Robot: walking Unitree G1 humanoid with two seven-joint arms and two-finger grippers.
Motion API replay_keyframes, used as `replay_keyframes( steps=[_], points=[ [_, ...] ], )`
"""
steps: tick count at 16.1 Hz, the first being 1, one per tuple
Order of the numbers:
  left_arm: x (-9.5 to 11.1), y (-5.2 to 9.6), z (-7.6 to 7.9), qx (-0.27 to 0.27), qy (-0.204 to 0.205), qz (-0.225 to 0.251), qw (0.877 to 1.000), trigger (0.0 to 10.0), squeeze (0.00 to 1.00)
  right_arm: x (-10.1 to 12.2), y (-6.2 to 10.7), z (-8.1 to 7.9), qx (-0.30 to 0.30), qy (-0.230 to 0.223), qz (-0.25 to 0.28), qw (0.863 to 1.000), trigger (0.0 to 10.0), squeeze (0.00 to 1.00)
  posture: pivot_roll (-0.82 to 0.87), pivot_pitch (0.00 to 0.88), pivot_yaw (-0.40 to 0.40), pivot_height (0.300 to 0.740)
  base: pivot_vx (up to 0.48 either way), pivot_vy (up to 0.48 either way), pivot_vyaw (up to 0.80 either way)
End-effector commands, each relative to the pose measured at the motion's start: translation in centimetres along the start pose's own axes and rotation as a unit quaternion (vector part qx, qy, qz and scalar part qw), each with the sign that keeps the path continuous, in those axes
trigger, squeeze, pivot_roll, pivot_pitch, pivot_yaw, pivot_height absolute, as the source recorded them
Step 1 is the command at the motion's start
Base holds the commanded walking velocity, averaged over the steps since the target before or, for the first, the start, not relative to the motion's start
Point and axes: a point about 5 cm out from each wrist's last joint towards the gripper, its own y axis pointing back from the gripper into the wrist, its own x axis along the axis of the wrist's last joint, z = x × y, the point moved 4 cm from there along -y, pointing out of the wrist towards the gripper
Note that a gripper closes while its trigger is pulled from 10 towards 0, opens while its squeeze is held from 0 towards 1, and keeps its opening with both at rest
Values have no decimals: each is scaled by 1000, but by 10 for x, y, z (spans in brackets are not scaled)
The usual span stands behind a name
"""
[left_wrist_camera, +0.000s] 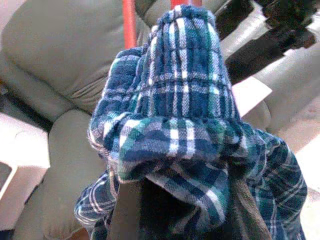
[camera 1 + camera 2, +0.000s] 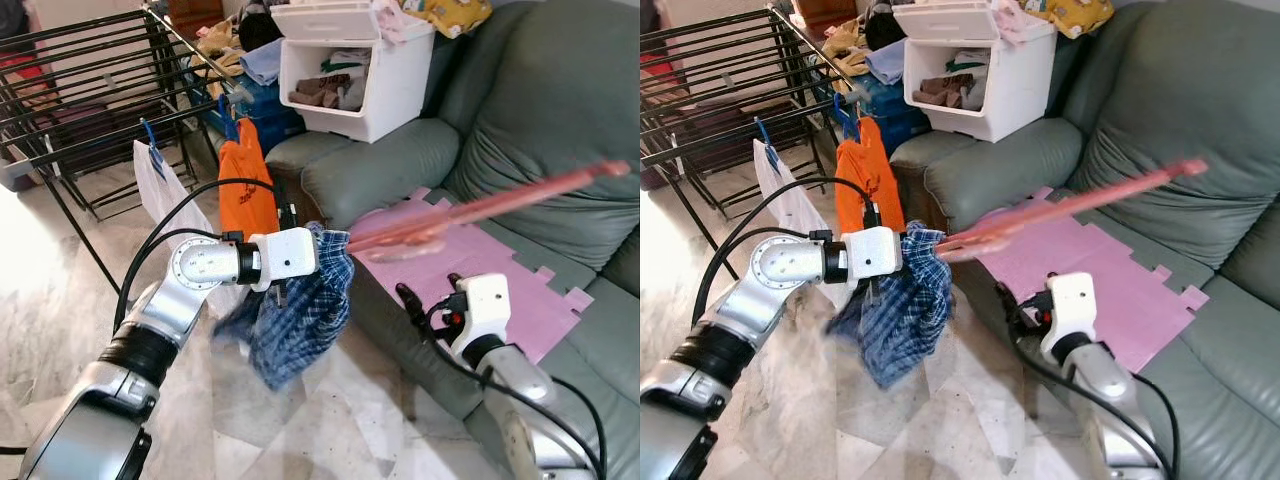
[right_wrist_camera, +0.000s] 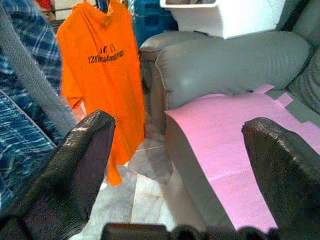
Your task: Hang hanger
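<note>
A pair of blue plaid shorts [image 2: 295, 310] hangs from my left gripper [image 2: 322, 258], which is shut on its top above the marble floor in front of the sofa. A pink hanger [image 2: 480, 208] sticks out of the shorts to the right, blurred, over the sofa seat. In the left wrist view the plaid cloth [image 1: 175, 125] drapes over the fingers and hides them. My right gripper [image 2: 428, 295] is low beside the sofa's front edge, open, with nothing between its fingers [image 3: 75, 160]. The black drying rack [image 2: 90, 80] stands at the far left.
An orange T-shirt [image 2: 245, 190] and a white cloth [image 2: 160, 190] hang from the rack's near rail. A pink mat [image 2: 500, 270] lies on the grey sofa [image 2: 540, 120]. A white bin of clothes [image 2: 360, 80] sits on the sofa arm. Black cables trail from both wrists.
</note>
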Motion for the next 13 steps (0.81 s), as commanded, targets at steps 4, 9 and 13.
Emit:
replay_keyframes(
  steps=[4,9,13],
  points=[
    [15,-2,-6,-30,-44,35,998,10000,0,3,-6,2,26,5,2,1000,10000,0,-54,14,86,740,0,0,0],
    [42,-10,4,-57,-55,116,990,10000,0,4,-12,-4,82,16,-5,996,10000,0,-50,20,80,740,0,0,0],
    [49,-17,12,-68,-61,137,986,10000,0,0,-10,-25,165,-2,-19,986,10000,0,-46,22,76,740,0,0,0]
  ],
)
